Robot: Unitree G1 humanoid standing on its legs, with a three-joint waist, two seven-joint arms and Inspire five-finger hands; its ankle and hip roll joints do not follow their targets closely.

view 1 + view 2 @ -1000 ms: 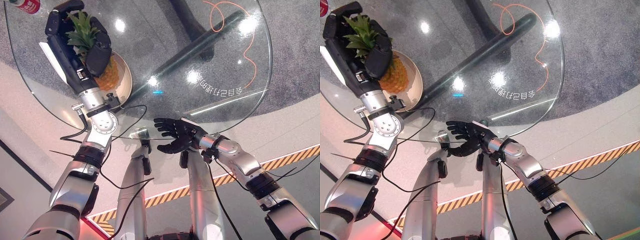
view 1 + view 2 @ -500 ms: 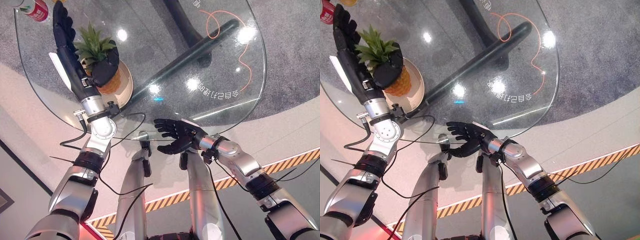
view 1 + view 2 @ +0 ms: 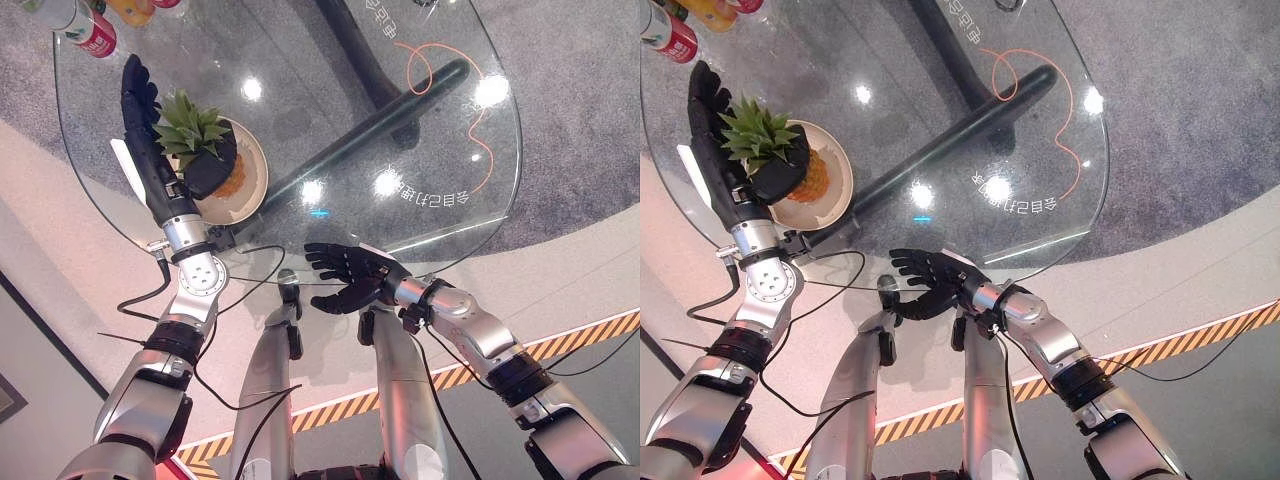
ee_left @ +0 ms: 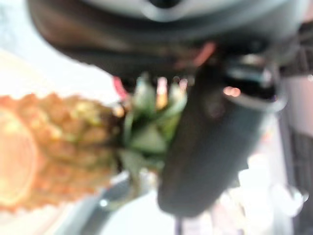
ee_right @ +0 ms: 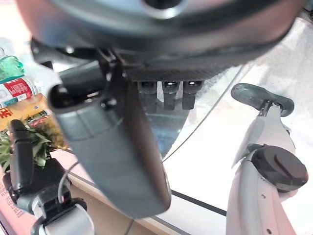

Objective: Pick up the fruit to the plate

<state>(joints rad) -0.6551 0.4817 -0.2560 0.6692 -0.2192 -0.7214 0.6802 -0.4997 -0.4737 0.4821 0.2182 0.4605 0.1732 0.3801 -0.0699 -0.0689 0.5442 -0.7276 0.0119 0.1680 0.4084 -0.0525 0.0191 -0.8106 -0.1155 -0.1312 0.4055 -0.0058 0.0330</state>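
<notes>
A pineapple (image 3: 192, 126) with a green crown rests in the round cream plate (image 3: 256, 160) at the left of the glass table (image 3: 440, 230). My left hand (image 3: 148, 150) stands beside it with its fingers straight, and its thumb (image 4: 210, 147) is beside the fruit's green crown. My right hand (image 3: 348, 280) hovers open at the table's near edge, palm spread, well apart from the plate and holding nothing.
Bottles and a can (image 3: 88, 32) stand at the table's far left edge behind the plate. Under the glass runs the table's dark base bar (image 3: 380, 120), and an orange line is printed on the table. A yellow-black striped line (image 3: 580, 335) crosses the floor.
My left hand's fingers, curled round the pineapple a second ago, have straightened and let go; the fruit now sits in the plate. The camera has shifted. The right hand has hardly moved.
</notes>
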